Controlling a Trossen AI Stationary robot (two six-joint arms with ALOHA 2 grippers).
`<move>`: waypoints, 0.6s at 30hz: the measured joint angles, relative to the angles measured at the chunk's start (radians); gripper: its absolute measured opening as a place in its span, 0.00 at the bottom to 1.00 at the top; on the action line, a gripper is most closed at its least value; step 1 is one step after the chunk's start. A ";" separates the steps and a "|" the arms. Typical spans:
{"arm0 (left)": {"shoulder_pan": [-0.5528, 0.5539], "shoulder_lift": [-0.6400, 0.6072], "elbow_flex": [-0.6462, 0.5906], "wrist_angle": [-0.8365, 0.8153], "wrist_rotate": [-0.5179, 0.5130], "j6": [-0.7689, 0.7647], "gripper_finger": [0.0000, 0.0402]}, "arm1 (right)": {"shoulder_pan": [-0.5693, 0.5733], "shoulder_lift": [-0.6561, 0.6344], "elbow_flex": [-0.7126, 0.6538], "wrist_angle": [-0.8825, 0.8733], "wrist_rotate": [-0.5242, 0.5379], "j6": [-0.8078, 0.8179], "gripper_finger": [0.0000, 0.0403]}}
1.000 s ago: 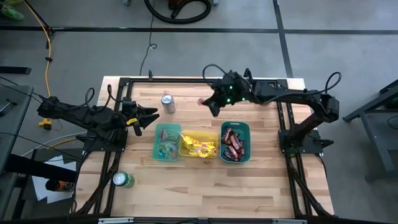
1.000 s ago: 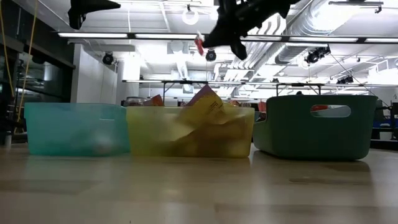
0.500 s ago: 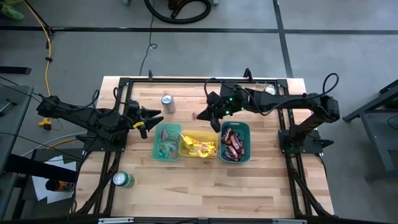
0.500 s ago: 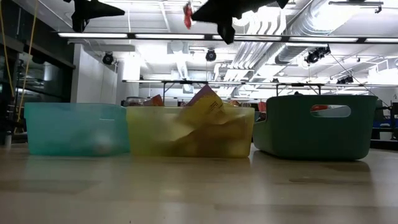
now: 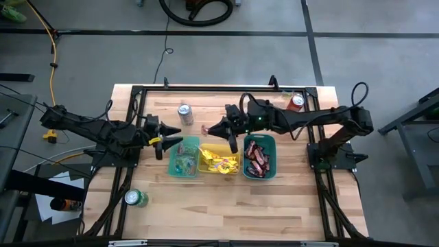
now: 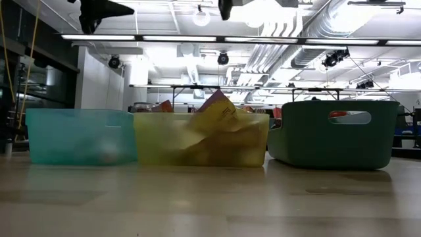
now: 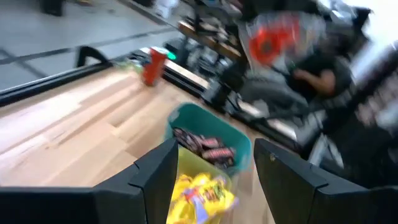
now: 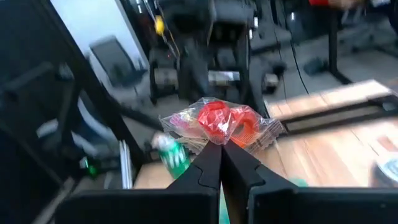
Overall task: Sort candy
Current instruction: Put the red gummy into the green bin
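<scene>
— Red sweet in clear wrap: where?
— Pinched in the right gripper, jaws tight on the candy, behind the yellow bin.
— And the left gripper?
— Jaws parted, empty, at nine o'clock of the teal bin on the desk.

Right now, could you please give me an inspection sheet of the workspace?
Surface: wooden table, black frame rails along its edges.
Job's things: three bins in a row; teal bin holds small mixed pieces, yellow bin yellow packets, green bin dark bars. One red wrapped candy is in the air.
Clutter: silver can, red can, green can.
Grippers: right gripper shut on the candy, behind the yellow bin; left gripper open, empty, beside the teal bin.
Cables: yellow cable and black cable on the floor.
Surroundings: grey floor; a person partly seen.
</scene>
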State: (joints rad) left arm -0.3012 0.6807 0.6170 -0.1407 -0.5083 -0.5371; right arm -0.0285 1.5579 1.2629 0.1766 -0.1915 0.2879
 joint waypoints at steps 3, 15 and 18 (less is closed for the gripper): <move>0.000 0.000 0.000 0.000 0.065 0.083 0.50 | 0.033 0.044 0.000 0.124 0.045 0.030 0.00; 0.000 -0.017 0.001 0.030 0.032 0.226 0.50 | 0.143 0.320 0.000 0.386 0.203 0.162 0.00; 0.000 -0.022 0.001 0.061 0.026 0.226 0.50 | 0.150 0.360 0.000 0.392 0.219 0.168 0.00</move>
State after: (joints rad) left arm -0.3013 0.6591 0.6178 -0.0797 -0.4820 -0.3106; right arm 0.1215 1.9180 1.2633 0.5686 0.0278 0.4557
